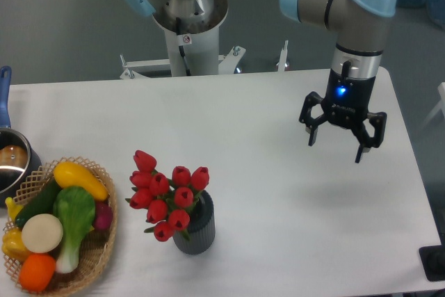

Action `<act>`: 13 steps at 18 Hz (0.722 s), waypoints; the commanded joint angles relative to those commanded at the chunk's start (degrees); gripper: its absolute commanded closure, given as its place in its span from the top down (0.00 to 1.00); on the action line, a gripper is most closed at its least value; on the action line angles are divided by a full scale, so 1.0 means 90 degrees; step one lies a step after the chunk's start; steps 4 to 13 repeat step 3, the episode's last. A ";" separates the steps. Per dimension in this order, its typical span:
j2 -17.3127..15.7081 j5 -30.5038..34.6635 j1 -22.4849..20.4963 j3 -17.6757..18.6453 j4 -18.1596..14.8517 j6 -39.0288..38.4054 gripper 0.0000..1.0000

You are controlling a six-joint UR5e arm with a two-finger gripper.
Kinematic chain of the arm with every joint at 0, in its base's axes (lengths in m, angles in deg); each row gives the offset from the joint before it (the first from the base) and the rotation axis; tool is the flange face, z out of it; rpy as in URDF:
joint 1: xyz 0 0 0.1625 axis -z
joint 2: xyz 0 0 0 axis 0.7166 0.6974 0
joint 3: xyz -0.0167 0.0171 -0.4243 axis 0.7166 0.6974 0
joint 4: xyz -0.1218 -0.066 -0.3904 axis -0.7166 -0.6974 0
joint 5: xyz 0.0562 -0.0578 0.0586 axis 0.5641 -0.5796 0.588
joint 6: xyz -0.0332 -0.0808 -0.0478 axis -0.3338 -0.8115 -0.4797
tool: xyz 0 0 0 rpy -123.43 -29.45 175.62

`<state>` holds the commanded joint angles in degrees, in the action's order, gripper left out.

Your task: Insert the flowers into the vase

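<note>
Camera: fingers spread wide, empty, well right of flowers standing in vase.

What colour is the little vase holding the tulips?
Dark grey with ribbed sides, seen in the fixed camera view: the vase.

The flowers are seen standing in the vase on the white counter, the red buds leaning out to the left of its mouth. The pincer is held above the counter's right part, well apart from the vase, its fingers spread and empty. A wicker basket of toy vegetables is placed at the left, beside a steel pot.
</note>
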<state>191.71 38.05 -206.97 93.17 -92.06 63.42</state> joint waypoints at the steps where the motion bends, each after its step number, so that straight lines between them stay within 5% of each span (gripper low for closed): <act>1: 0.0010 0.0273 0.0000 -0.0058 -0.0088 0.0000 1.00; 3: 0.0039 0.0907 0.0019 -0.0156 -0.0312 0.0000 1.00; 13: 0.0039 0.0907 0.0019 -0.0156 -0.0312 0.0000 1.00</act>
